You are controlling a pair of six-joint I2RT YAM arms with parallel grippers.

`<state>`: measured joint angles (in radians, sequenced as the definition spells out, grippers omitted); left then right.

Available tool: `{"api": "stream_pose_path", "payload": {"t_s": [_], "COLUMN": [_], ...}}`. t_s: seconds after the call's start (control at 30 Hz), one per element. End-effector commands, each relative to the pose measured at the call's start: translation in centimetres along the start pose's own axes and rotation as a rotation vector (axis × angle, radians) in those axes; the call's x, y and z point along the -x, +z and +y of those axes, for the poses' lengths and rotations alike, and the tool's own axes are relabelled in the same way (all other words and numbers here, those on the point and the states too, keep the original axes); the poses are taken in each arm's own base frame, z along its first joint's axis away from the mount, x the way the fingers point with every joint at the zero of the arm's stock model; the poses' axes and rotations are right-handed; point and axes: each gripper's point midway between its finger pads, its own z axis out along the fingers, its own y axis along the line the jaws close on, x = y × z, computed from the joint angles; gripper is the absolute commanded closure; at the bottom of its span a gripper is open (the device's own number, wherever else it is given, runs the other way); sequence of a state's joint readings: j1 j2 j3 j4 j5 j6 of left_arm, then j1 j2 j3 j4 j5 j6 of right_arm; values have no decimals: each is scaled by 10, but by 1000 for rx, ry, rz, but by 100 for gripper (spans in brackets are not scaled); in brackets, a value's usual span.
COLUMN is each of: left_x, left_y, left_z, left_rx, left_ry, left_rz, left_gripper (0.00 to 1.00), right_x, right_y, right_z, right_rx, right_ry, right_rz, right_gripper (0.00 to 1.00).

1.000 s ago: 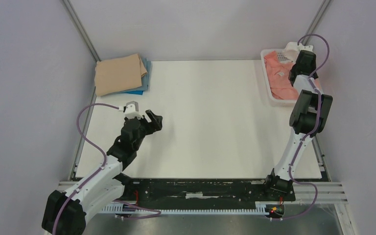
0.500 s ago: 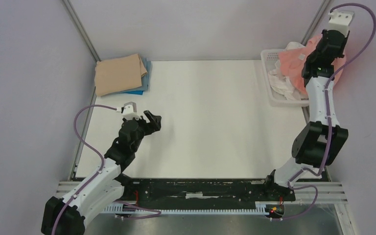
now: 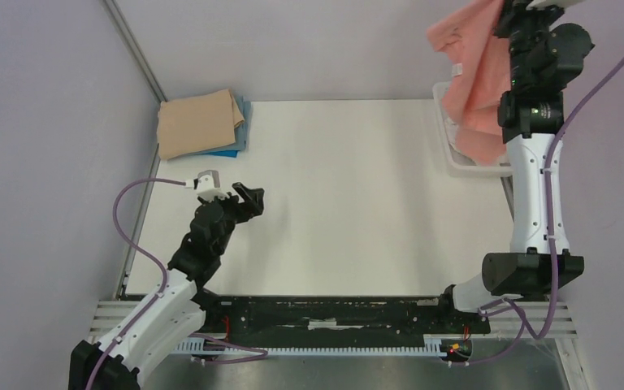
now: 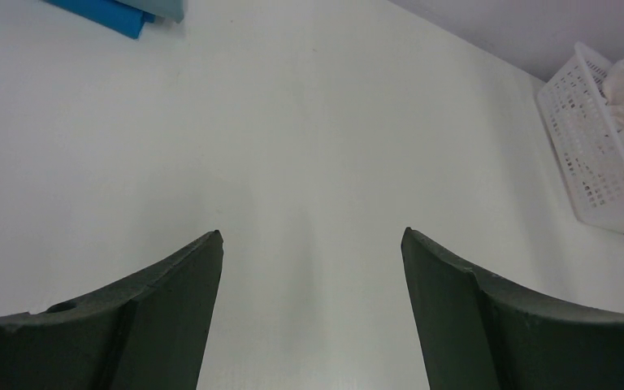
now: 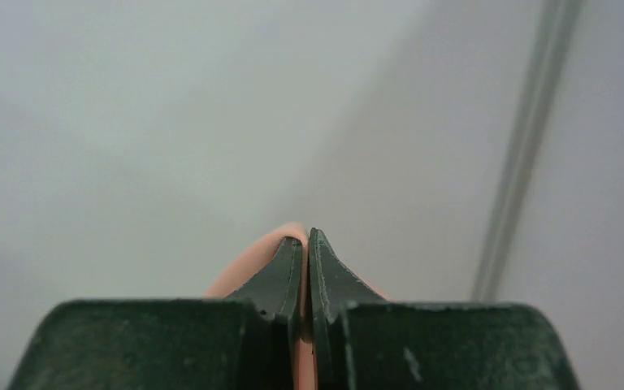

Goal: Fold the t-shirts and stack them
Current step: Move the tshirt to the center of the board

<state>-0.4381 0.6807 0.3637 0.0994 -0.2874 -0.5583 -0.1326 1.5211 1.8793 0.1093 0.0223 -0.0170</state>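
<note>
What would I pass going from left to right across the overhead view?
The tan t-shirt, folded → left gripper, open → salmon-pink t-shirt, hanging in the air.

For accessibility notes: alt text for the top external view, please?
The right gripper, shut, holds a salmon-pink t-shirt high, its lower end hanging at the white mesh basket. The left gripper hovers open over the table; a folded tan t-shirt lies on a blue t-shirt at the far-left corner.

a white plastic mesh basket [image 4: 589, 154] sits at the far right edge of a white table [image 3: 357, 187], flanked by grey walls [image 3: 41, 162], two slanting metal posts [image 3: 134, 50] and a black rail [image 3: 333, 313] along the near edge.
</note>
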Motion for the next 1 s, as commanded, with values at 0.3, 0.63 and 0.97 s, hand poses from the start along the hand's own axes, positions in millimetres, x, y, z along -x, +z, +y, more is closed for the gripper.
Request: {"api": "stream_pose_path", "payload": {"t_s": [0.3, 0.63, 0.97], "left_x": [18, 25, -23], "left_y": [-18, -52, -42], "left_z": [1, 36, 42], "left_rx": [23, 233, 255], "left_ry": [-71, -179, -198], "left_rz": [-40, -27, 135], "left_gripper": [14, 14, 14], "right_x": [88, -134, -352], "right_y": [-117, -184, -296], "right_z": [227, 194, 131], "right_rx": [861, 521, 231], "right_ry": [437, 391, 145], "right_rz": [-56, 352, 889], "right_gripper": [100, 86, 2]}}
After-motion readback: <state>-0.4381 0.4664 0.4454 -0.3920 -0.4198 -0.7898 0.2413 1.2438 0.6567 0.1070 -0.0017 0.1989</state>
